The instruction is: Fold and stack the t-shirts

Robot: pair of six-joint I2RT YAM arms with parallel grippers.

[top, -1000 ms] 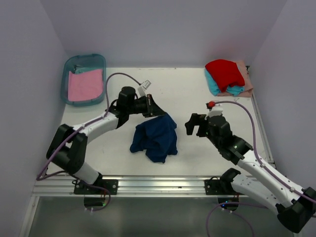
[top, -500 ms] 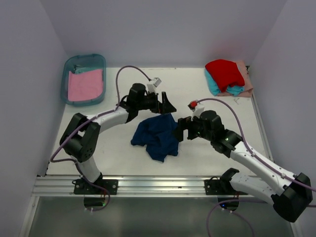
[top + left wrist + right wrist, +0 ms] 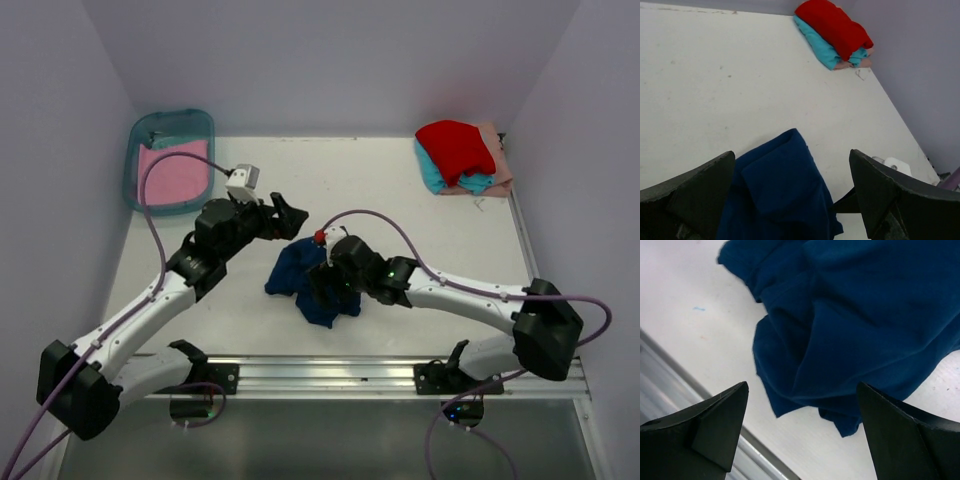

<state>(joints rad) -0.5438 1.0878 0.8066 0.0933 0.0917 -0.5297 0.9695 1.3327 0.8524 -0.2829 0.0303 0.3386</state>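
Two grippers are being shown, each with two dark, hard, wedge-shaped fingers. The left gripper [image 3: 287,218] [image 3: 792,152] is being held wide open. Nothing is being gripped or touched by it. Its fingers [image 3: 695,190] are being hung near the far end of the navy shirt [image 3: 290,275] [image 3: 780,195] [image 3: 855,315], apart from the cloth. The right gripper [image 3: 318,285] [image 3: 802,385] is being held wide open too, and nothing is being gripped between its fingers [image 3: 715,415]. It is being pointed down at the near edge of the navy shirt, very close. Whether the cloth is being touched cannot be told.

Five shirts are being counted, all of soft cloth. The one navy shirt is lying in a crumpled heap with many deep folds. It is lying in the middle of the table [image 3: 400,210], between the two grippers.

Three shirts are being shown folded in one stack at the far right corner. The red shirt [image 3: 455,145] [image 3: 832,22] is lying on top, thick and rounded. The teal shirt [image 3: 430,170] [image 3: 817,45] is lying under it. The peach shirt [image 3: 500,170] [image 3: 860,63] is lying at the bottom, and only its edge is being seen.

The one pink shirt [image 3: 170,175] is lying flat inside the one bin [image 3: 170,118] at the far left corner. The bin is made of see-through teal plastic with round corners. The table is white, flat and smooth, with a few small marks.
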